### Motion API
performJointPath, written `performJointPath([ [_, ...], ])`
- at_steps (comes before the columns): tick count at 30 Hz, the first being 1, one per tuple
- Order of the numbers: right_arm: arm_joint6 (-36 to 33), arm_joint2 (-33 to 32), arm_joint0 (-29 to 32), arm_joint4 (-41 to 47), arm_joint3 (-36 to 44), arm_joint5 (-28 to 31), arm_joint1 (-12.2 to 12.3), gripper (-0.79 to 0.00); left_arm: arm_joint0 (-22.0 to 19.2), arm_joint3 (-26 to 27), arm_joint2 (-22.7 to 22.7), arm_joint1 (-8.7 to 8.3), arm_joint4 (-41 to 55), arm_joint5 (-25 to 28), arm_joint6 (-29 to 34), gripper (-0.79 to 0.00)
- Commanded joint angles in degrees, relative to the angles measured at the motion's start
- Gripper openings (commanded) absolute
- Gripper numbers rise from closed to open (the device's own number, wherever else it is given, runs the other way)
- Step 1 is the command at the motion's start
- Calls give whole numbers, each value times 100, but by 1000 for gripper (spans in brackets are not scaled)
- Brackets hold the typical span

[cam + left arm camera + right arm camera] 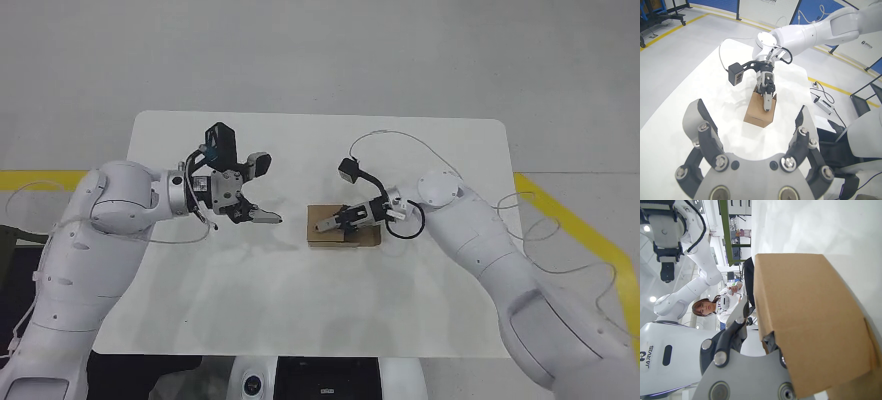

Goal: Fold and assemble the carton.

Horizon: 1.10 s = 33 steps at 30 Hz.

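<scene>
A brown carton point(340, 241) lies on its side near the middle of the white table point(300, 310), its open end with loose flaps toward the right arm. My right gripper point(325, 226) is slightly open around the carton's upper wall, one finger on top point(767, 103) and the other inside. In the right wrist view the carton point(806, 306) sits against my right gripper point(753, 321), with the outer finger point(740, 313) beside the wall. My left gripper point(268, 190) hovers open left of the carton, a short gap away. From the left wrist, the carton point(758, 113) lies beyond my left gripper point(751, 106), nothing between the fingers.
The table's near half and left side point(250, 290) are bare. A thin cable point(420, 140) from the right wrist loops over the far right of the table. A power box with cords point(824, 106) lies on the floor past the table edge.
</scene>
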<state>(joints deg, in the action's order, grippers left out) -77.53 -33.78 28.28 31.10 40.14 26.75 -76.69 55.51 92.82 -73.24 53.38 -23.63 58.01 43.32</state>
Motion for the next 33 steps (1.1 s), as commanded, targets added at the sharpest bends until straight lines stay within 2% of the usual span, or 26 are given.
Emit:
performJointPath([
  [1,16,9,-18,19,-86,15,-22,-419,114,98,-13,-20,-356,-1,-215,0],
  [10,57,-172,2,123,-181,57,62,-440,563,624,113,-164,-2261,-1,-1426,0],
  [18,65,-529,165,3,182,65,347,-437,759,616,391,-282,-3679,-1,-2752,0],
  [27,-25,-1116,430,-231,894,-26,730,-422,560,350,967,-281,-5197,-1,-4155,0],
  [33,-84,-1605,768,-374,1509,-137,990,-409,270,-27,1318,-192,-5638,-142,-4346,0],
])
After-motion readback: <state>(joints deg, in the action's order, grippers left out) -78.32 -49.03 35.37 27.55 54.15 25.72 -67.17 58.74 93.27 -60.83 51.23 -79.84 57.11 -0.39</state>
